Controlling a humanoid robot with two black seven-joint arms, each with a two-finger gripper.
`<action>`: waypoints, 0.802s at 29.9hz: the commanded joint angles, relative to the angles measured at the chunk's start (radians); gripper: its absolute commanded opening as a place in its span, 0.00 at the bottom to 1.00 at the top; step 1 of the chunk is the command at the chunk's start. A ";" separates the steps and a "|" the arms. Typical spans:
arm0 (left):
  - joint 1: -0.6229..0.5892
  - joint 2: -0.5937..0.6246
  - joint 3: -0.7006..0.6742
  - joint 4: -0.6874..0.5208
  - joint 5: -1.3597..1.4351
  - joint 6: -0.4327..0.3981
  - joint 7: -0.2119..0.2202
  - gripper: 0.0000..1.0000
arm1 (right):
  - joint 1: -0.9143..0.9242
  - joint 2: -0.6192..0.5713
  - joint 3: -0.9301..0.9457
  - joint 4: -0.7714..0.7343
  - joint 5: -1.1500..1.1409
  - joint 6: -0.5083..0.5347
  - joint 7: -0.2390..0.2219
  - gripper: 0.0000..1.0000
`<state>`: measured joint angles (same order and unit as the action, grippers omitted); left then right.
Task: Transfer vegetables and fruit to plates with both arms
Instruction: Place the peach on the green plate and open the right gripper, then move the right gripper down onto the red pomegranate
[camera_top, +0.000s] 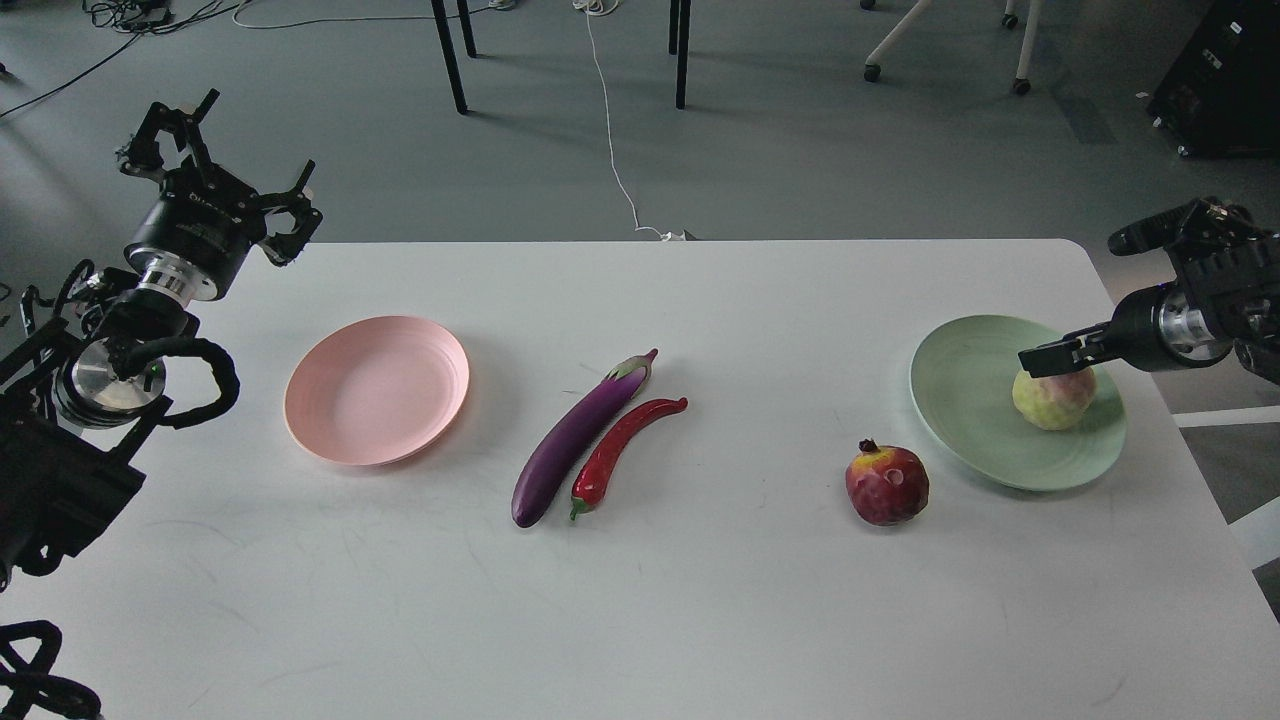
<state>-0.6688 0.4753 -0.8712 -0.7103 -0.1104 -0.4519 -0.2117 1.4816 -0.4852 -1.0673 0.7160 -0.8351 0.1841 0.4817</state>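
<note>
The purple eggplant (575, 436) and the red chili pepper (622, 444) lie side by side at the table's middle. The dark red pomegranate (886, 484) sits on the table just left of the mint green plate (962, 385). The bumpy pale green fruit (1052, 398) rests on that plate. My right gripper (1070, 300) is open above the plate, its lower finger (1058, 356) at the top of the green fruit. The pink plate (376, 389) is empty. My left gripper (225, 165) is open and empty, raised over the table's far left corner.
The white table (640, 600) ends close behind the left gripper and just right of the mint plate. Chair and table legs (450, 55) and a white cable (610, 130) are on the floor beyond the far edge.
</note>
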 joint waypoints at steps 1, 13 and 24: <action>0.000 -0.006 0.001 0.000 0.000 0.001 0.000 0.98 | 0.115 0.017 0.055 0.114 -0.001 0.011 -0.006 0.96; 0.000 0.014 0.000 0.000 0.000 -0.001 -0.002 0.98 | 0.246 0.270 -0.109 0.292 -0.018 0.038 0.000 0.96; 0.015 0.025 -0.003 0.000 0.000 -0.001 -0.002 0.98 | 0.243 0.286 -0.161 0.439 -0.018 0.018 0.001 0.95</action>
<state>-0.6541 0.4997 -0.8728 -0.7103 -0.1101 -0.4525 -0.2132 1.7266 -0.2006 -1.2148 1.1460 -0.8537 0.2035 0.4829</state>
